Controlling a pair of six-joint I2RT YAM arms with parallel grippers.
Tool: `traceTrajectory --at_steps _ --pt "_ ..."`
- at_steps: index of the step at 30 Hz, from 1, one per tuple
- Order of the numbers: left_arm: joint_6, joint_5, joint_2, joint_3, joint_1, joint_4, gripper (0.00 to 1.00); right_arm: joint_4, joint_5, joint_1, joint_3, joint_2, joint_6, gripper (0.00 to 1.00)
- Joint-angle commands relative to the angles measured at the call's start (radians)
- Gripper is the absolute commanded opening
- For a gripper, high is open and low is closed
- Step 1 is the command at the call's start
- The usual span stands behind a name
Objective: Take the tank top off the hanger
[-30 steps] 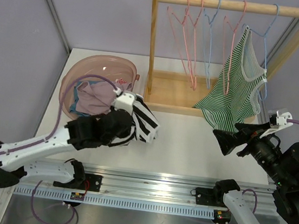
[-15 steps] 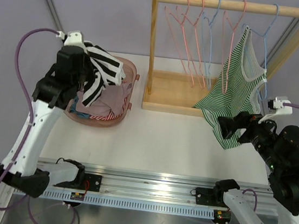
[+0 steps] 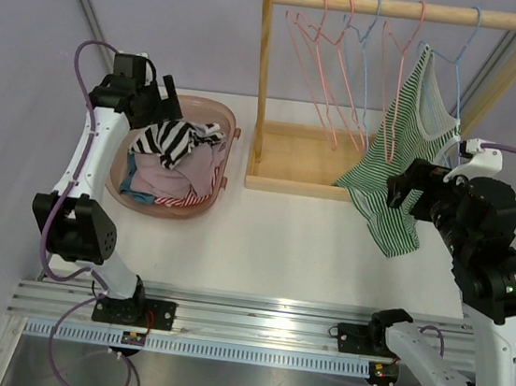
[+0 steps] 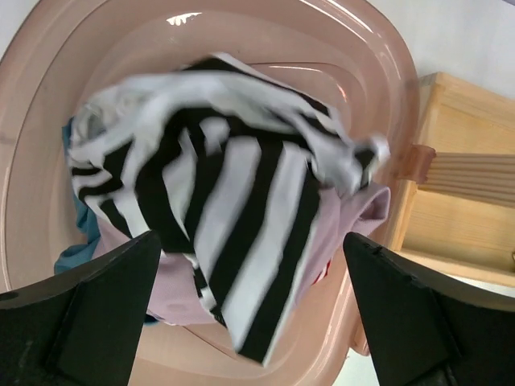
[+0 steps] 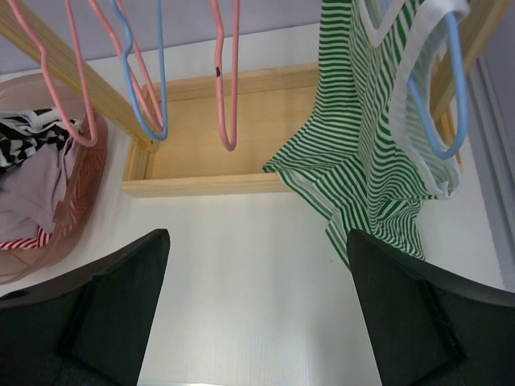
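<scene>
Hanging on the blue hanger (image 3: 461, 63) at the upper right of the overhead frame, the tank top (image 3: 403, 164) runs long-axis down from the rail (image 3: 408, 8), with its hem trailing low toward the table (image 3: 280, 243). Your right gripper (image 3: 401, 194) sits just beside that lower hem, so the right arm is plainly the nearer one. In the right wrist view the tank top (image 5: 378, 121) lies up and to the right of the gripper (image 5: 257, 322), above the right-hand finger (image 5: 402, 314), with one strap looped over the hanger (image 5: 451, 104). Both fingers stand wide apart and hold nothing. The arm is raised, with its wrist turned toward the rack. I judge you need to shift right and forward before closing on the cloth. Your left gripper (image 3: 152, 95) is well apart at the upper left, fingers wide and empty, poised over the basin (image 3: 221, 113) where a black-and-white shirt (image 4: 233, 209) lies.
</scene>
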Motion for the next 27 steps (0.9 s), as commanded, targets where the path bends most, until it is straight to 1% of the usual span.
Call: traceTrajectory --at_steps 1,4,6,7,8,9,10,11,13,14,20,21,24,27 --pt "0.001 0.121 -0.09 0.046 0.0 0.044 0.99 0.038 0.099 -0.004 0.068 0.052 0.012 1.0" --pt "0.012 0.104 -0.191 -0.014 -0.022 0.055 0.99 0.038 0.125 -0.004 0.121 0.097 0.007 0.99" --pt "0.037 0.071 -0.246 -0.033 -0.083 0.045 0.99 0.032 0.15 -0.004 0.172 0.125 -0.002 0.99" --pt "0.043 0.039 -0.298 -0.056 -0.104 0.035 0.99 0.026 0.177 -0.004 0.19 0.157 -0.011 1.0" --pt "0.046 0.029 -0.325 -0.072 -0.147 0.033 0.99 0.024 0.188 -0.004 0.224 0.174 -0.017 1.0" --pt "0.047 0.024 -0.354 -0.095 -0.164 0.033 0.99 0.021 0.199 -0.004 0.244 0.191 -0.022 1.0" --pt "0.043 0.023 -0.421 -0.147 -0.183 0.041 0.99 0.017 0.228 -0.004 0.261 0.222 -0.032 0.99" --pt "0.041 0.02 -0.45 -0.181 -0.216 0.05 0.99 0.015 0.245 -0.003 0.29 0.236 -0.037 0.99" --pt "0.038 0.011 -0.518 -0.23 -0.245 0.059 0.99 0.026 0.295 -0.004 0.313 0.266 -0.052 0.99" --pt "0.037 0.011 -0.577 -0.281 -0.27 0.061 0.99 0.03 0.308 -0.006 0.339 0.277 -0.057 1.0" --pt "0.064 0.05 -0.759 -0.454 -0.315 0.074 0.99 0.076 0.345 -0.016 0.44 0.369 -0.127 0.99" --pt "0.069 0.049 -0.777 -0.502 -0.316 0.073 0.99 0.079 0.342 -0.022 0.454 0.38 -0.135 0.99" --pt "0.086 0.04 -0.828 -0.571 -0.316 0.091 0.99 0.096 0.334 -0.052 0.505 0.427 -0.169 0.98" --pt "0.092 0.053 -0.849 -0.652 -0.316 0.116 0.99 0.064 0.285 -0.107 0.583 0.533 -0.2 0.97"
